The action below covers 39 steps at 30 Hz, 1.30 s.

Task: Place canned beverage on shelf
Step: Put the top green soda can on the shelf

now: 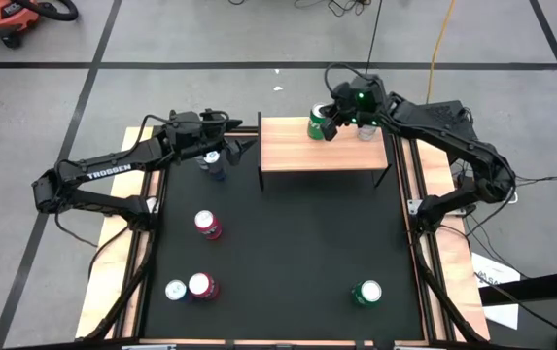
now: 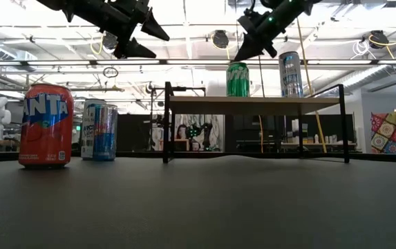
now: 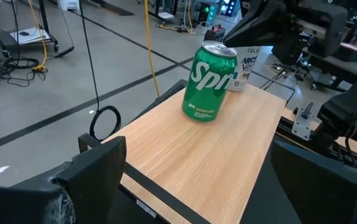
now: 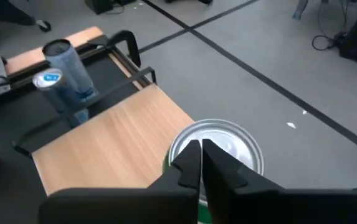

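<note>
High view: the shelf (image 1: 297,146) stands at the far edge of the black table (image 1: 288,262), and the green can (image 1: 318,122) stands upright on its plank, near the far edge and about midway along. The right pincer (image 1: 333,128) sits just beside and partly over that can, so part of the lid is covered from above. In the right wrist view its fingers are pressed together above the silver lid of the green can (image 4: 218,146), holding nothing; whether the tips touch the lid cannot be told. A tall pale can (image 2: 290,73) stands on the shelf to the right of the green one; from above it is mostly hidden under the right arm.

The left pincer (image 1: 242,148) hangs just left of the shelf's left end, jaws spread wide and empty, over two blue cans (image 1: 214,163) that stand beside the shelf. The left wrist view cuts off both its fingers at the frame edge.

The shelf's left end is bare wood. In front of the shelf, a wide stretch of table lies open; a red can (image 1: 208,225) stands left of it, and three more cans sit well away at the table's near edge.
</note>
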Tool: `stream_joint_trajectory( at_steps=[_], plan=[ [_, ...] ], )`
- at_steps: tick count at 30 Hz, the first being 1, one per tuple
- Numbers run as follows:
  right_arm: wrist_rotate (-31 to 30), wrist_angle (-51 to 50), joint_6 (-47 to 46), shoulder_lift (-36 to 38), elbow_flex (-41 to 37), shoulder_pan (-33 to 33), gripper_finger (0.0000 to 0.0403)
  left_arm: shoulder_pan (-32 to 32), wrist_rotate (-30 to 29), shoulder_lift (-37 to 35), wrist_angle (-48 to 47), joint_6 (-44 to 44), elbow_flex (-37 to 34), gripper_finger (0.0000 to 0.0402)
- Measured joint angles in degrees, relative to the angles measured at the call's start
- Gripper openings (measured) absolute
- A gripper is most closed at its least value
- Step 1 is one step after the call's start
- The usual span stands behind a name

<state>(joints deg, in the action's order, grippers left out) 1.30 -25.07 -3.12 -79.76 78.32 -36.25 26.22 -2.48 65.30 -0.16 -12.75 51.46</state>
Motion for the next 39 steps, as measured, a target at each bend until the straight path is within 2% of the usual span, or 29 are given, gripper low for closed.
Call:
stream_joint_trajectory(
  at_steps=[9,21,35,39],
  plan=[
    [-2.08,-3.84,1.74,-0.18,0.07,-0.02,0.0,0.02,0.0,0.0,-0.57,0.02,0.02,0.0396],
    [-10.23,-7.17,4.36,0.86,0.09,0.15,0.0,0.01,-0.61,0.0,-0.48,-0.02,0.02,0.0396],
    [-12.29,-10.0,7.91,2.66,0.02,0.09,0.0,0.0,-0.81,0.0,-0.39,-0.07,0.02,0.0396],
    [-14.81,-10.13,9.22,2.62,-0.02,0.11,0.0,0.0,-0.85,0.0,-0.42,-0.35,0.02,0.0396]
  ],
)
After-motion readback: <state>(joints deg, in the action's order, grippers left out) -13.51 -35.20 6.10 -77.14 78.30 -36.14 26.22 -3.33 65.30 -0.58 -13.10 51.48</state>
